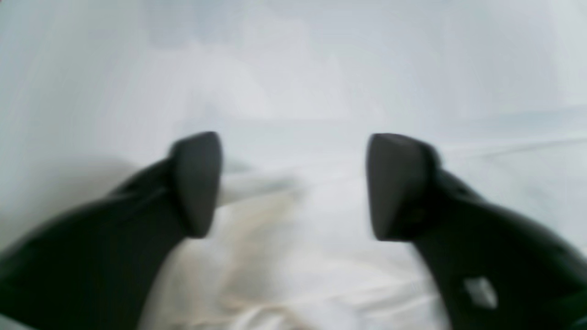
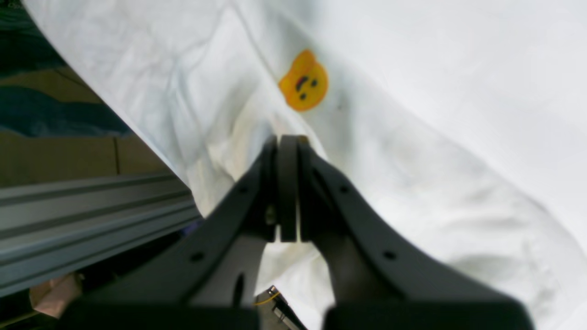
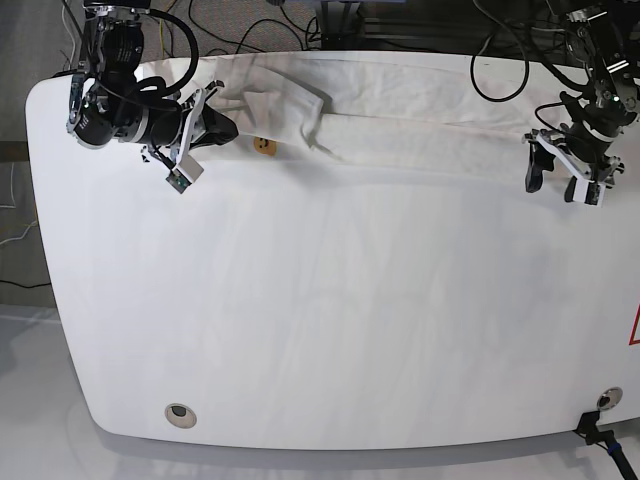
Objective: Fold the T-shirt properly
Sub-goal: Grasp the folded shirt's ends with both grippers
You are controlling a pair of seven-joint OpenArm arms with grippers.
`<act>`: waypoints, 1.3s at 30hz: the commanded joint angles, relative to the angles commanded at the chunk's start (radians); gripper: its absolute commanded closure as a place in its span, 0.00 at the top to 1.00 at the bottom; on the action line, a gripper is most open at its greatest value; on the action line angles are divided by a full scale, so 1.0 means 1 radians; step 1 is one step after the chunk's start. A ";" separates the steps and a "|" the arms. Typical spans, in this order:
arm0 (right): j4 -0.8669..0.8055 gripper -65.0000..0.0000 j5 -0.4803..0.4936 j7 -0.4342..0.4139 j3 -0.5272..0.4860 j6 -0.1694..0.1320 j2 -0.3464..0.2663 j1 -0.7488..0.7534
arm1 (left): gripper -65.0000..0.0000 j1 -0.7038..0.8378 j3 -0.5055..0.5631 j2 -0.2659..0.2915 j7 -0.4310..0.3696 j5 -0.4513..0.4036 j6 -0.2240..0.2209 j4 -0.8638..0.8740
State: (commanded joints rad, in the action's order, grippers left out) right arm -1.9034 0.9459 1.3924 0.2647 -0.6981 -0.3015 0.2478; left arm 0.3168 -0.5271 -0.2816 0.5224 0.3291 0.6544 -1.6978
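Partly done: T-shirt (image 3: 400, 130) folded lengthwise in long strip along counter (image 3: 320, 330) far edge. Right hand (image 2: 288, 142) clenched on shirt's end by bear print (image 2: 303, 81); left hand (image 1: 293, 183) released, empty, at other end.

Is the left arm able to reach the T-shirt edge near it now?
Probably yes. The left gripper is beside the T-shirt end, jaws open, with only cloth between them in the wrist view; nothing blocks it.

The T-shirt (image 3: 400, 130) is showing white, with an orange-yellow bear face (image 2: 303, 81) printed on it. The desk (image 3: 320, 320) is looking white too.
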 joint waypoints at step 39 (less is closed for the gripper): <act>0.196 0.00 -0.446 -0.325 -0.094 0.000 0.068 0.080 | 0.00 0.091 0.052 0.086 0.000 -0.074 0.000 0.133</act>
State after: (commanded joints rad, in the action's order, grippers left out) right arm -1.7070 0.4994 1.0671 0.1711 -0.6981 -0.2340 0.3276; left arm 0.4074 -0.4749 -0.1956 0.5224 0.2555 0.6544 -1.5643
